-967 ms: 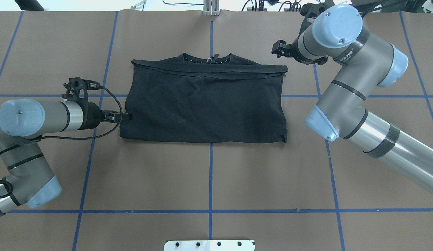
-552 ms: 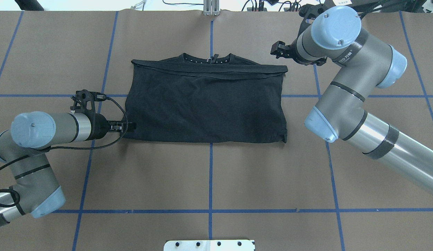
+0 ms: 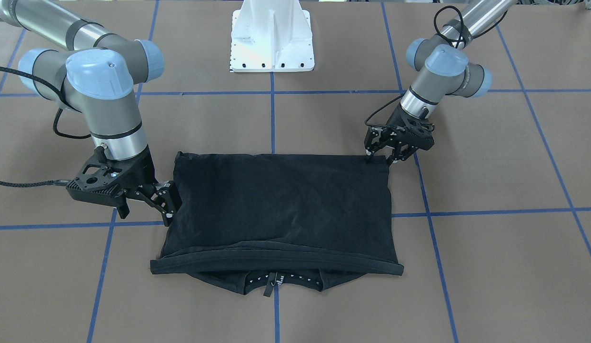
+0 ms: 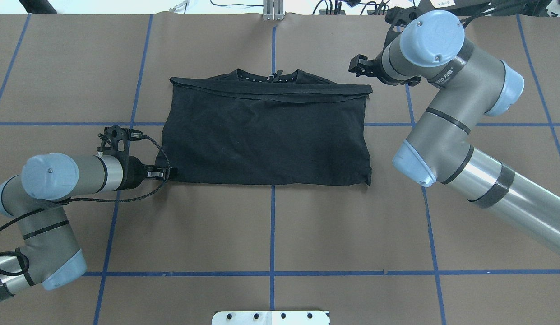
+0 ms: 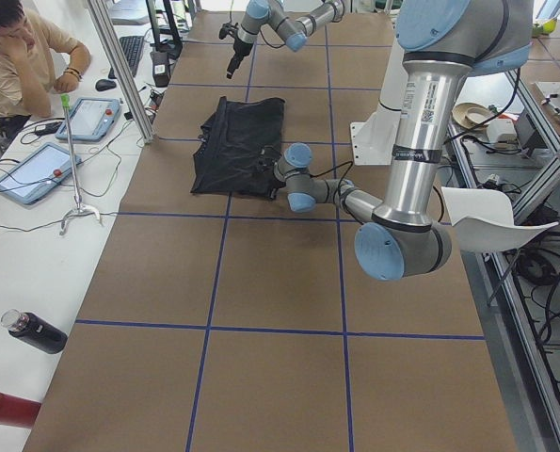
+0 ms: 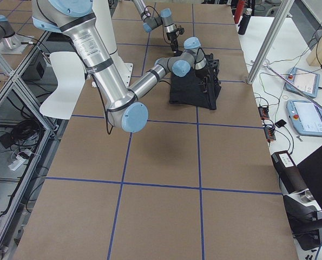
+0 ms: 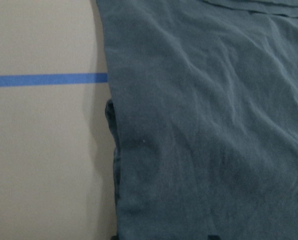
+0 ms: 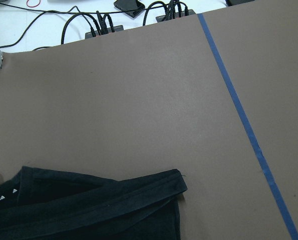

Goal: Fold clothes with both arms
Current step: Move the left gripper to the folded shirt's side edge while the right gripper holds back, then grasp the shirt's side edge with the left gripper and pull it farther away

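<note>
The left gripper (image 3: 381,156) has slid along the T-shirt's (image 4: 266,135) left edge to its robot-side corner, jaws wide, straddling that corner; the right gripper (image 3: 169,204) hangs just off the T-shirt's right edge, jaws likewise apart, empty; the T-shirt lies folded flat mid-table (image 4: 270,234), collar away from the robot.

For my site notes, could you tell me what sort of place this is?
Probably a robotics lab: a robot's left arm and right arm at a table gridded with blue tape, a seated person beside tablets.
</note>
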Robot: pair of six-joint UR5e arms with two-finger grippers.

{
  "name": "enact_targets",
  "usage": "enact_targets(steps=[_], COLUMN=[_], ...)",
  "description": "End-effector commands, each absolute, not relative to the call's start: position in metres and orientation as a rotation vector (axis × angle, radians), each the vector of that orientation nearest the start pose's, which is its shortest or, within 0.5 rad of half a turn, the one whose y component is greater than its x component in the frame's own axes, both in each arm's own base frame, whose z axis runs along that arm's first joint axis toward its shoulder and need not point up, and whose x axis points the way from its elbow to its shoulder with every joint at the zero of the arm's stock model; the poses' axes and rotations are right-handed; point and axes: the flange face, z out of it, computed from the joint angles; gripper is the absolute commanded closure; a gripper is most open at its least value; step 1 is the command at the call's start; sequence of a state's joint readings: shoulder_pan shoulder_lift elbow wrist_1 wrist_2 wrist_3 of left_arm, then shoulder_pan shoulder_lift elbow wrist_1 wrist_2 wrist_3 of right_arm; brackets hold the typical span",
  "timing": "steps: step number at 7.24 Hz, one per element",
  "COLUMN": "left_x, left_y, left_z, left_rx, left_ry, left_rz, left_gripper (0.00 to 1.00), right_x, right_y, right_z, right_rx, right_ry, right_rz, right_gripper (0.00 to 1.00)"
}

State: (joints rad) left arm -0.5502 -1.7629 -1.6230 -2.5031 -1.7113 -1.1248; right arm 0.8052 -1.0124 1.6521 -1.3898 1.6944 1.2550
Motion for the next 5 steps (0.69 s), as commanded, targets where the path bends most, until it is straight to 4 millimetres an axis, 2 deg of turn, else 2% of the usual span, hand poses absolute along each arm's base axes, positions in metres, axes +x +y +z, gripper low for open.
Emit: enact_targets(steps=[1, 2, 4, 5], left_x=[0.442, 0.441, 0.427, 0.421], left_y=[-0.410, -0.410, -0.402, -0.405], left_z=[0.430, 0.430, 0.439, 0.439], left_rx=[0.445, 0.444, 0.443, 0.450], left_ry=[1.093, 1.094, 1.083, 1.078], left_rz=[-0.017, -0.020, -0.015, -0.019], left_gripper=[0.69, 1.00, 1.00, 1.00], right_x=[-0.384, -0.384, -0.385, -0.387], right_y=[-0.573, -0.573, -0.572, -0.570], right_z=[0.282, 0.281, 0.280, 0.280], right_rx=[0.343, 0.344, 0.343, 0.342], right_ry=[-0.763, -0.766, -0.768, -0.770], right_rz=[0.409, 0.409, 0.407, 0.404], right_gripper=[0.00, 0.00, 0.00, 0.00])
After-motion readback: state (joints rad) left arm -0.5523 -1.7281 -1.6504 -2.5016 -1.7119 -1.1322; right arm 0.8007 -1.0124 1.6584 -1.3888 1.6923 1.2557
